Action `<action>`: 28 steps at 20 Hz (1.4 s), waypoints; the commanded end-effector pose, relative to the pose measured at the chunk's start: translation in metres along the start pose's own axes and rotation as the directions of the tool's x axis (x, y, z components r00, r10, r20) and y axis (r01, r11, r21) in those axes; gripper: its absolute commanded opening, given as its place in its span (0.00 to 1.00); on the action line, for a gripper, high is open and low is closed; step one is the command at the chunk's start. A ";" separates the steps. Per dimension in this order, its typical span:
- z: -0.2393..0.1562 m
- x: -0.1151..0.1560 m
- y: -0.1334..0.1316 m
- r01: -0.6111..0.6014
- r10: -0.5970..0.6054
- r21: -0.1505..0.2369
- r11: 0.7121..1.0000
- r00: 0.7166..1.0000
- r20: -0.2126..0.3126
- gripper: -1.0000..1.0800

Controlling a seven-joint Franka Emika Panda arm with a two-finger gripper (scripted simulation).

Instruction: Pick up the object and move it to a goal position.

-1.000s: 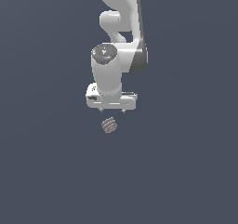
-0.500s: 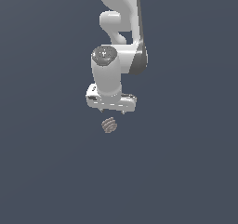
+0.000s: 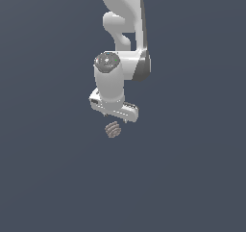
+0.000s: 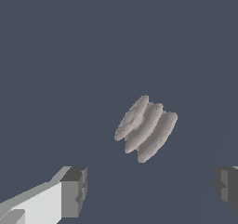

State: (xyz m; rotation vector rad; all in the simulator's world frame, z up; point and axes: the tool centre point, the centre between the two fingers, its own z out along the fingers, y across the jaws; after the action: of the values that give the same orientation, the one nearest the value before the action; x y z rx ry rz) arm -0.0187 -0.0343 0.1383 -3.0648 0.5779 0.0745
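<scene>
While the arm looks almost frozen across the last second, you can see that the hand has turned: it still (image 3: pixel 114 117) hangs just above the object (image 3: pixel 112 130), but its right end sits lower than it did a moment ago, and the object lies where it lay. That suggests the approach is still the step in hand, with the pick-up itself not yet begun.

Reading the wrist view from left to right, you meet one dark fingertip (image 4: pixel 74 191), then bare surface, then the ridged brown-grey lump (image 4: pixel 145 128), then the other fingertip (image 4: pixel 226 187). The hand is spread wide and grasps nothing, and the object sits ahead of the gap, nearer its middle than either finger.

No edge of the dark plain surface (image 3: pixel 48 178) shows in either view, so you cannot place the object by a corner. Around it you see open room on every side, and no goal marker is visible.
</scene>
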 end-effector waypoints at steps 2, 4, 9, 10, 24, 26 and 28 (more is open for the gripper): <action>0.007 0.002 0.002 -0.099 0.099 0.000 0.995 0.995 -0.007 0.96; 0.010 0.003 0.003 -0.156 0.156 0.001 0.988 0.988 -0.011 0.96; 0.019 0.006 0.006 -0.294 0.294 0.004 0.956 0.955 -0.023 0.96; 0.021 0.007 0.007 -0.321 0.321 0.005 0.947 0.947 -0.025 0.96; 0.037 0.013 0.014 -0.558 0.558 0.017 0.830 0.828 -0.047 0.96; 0.038 0.013 0.014 -0.570 0.570 0.018 0.821 0.820 -0.048 0.96; 0.038 0.013 0.014 -0.577 0.577 0.019 0.816 0.815 -0.049 0.96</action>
State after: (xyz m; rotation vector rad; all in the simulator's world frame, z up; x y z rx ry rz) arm -0.0135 -0.0510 0.0997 -2.7722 1.4776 0.0022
